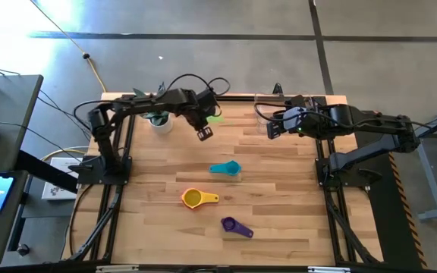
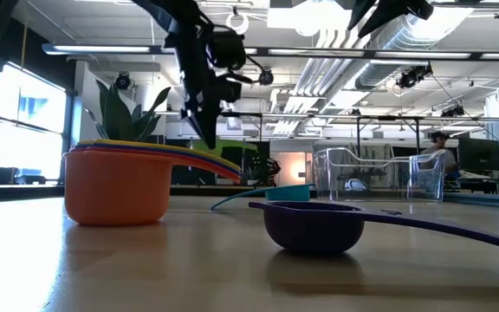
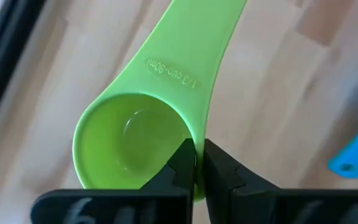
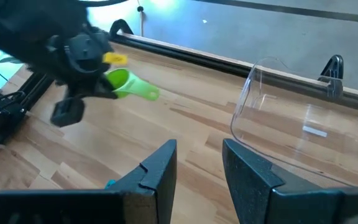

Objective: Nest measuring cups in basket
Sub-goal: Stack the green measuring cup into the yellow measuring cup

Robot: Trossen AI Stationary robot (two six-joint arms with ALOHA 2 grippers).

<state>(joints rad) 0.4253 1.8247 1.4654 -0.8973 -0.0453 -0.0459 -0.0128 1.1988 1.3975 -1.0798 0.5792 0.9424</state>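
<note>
My left gripper (image 1: 205,130) is at the table's far left-centre, pointing steeply down, shut on a green measuring cup (image 3: 135,137); that cup also shows in the right wrist view (image 4: 129,84). A teal cup (image 1: 226,167), a stack of cups with orange outside and yellow inside (image 1: 198,199), and a purple cup (image 1: 236,226) rest on their bowls on the wood nearer the front. The clear basket (image 4: 291,124) stands at the far right, just behind my right gripper (image 4: 197,162), which hovers open and holds nothing. My left gripper pinches the green cup's bowl rim (image 3: 196,144) beside the handle's root, one finger (image 3: 180,163) inside the bowl and the other (image 3: 221,169) outside. The fingers come from above, pointing steeply down. The cup sits bowl-up, about level, and looks clear of the table.
A white pot with a green plant (image 1: 160,120) stands at the far left, close behind the left arm. Black frame rails run along the table's left and right sides. Bare wood lies between the green cup and the basket (image 1: 268,114).
</note>
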